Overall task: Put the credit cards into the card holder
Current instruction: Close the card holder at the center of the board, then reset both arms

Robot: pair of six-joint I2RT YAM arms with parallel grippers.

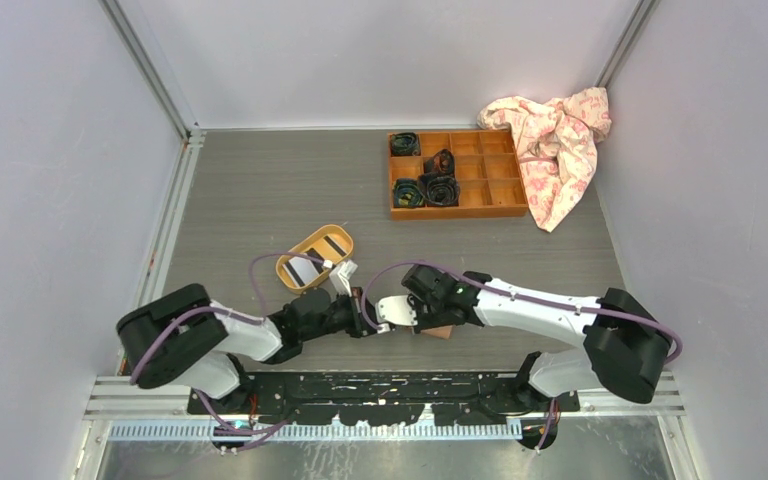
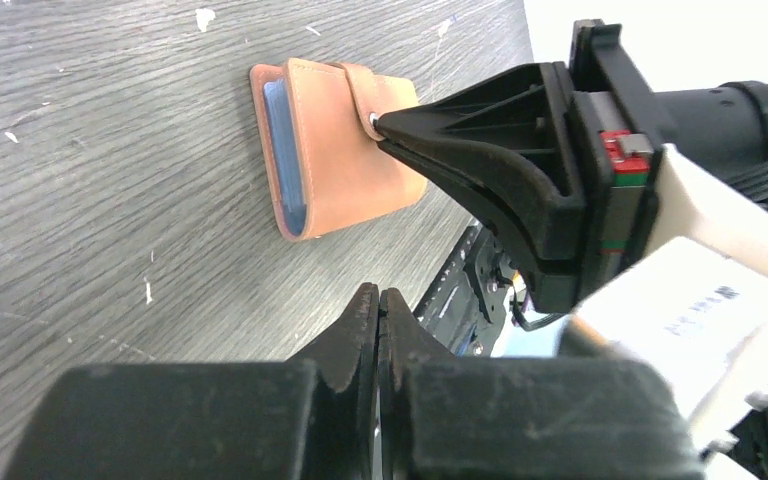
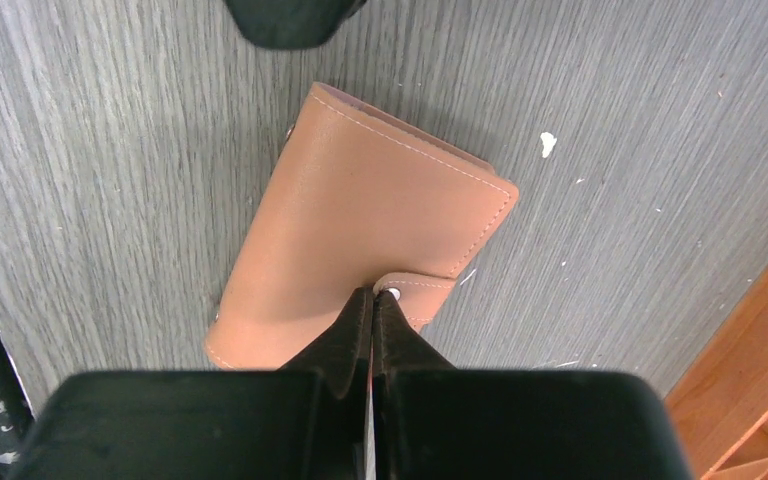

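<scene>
The salmon-pink leather card holder (image 3: 360,210) lies folded shut on the grey wood-grain bench (image 1: 260,200), near the front edge between the two arms. Its bluish inner pockets show along one open edge. My right hand (image 3: 374,296) is closed, its fingertips meeting right at the snap tab (image 3: 420,290). Whether they pinch the tab or only press on it I cannot tell. My left hand (image 2: 380,300) is closed on nothing and hovers just beside the card holder. The white and black-striped credit cards (image 1: 320,250) sit in the yellow oval tray (image 1: 286,270), near the left hand. At the far side I see an orange-brown wooden compartment box (image 1: 460,211) and, touching it, a crumpled pink floral cloth (image 1: 555,150).
</scene>
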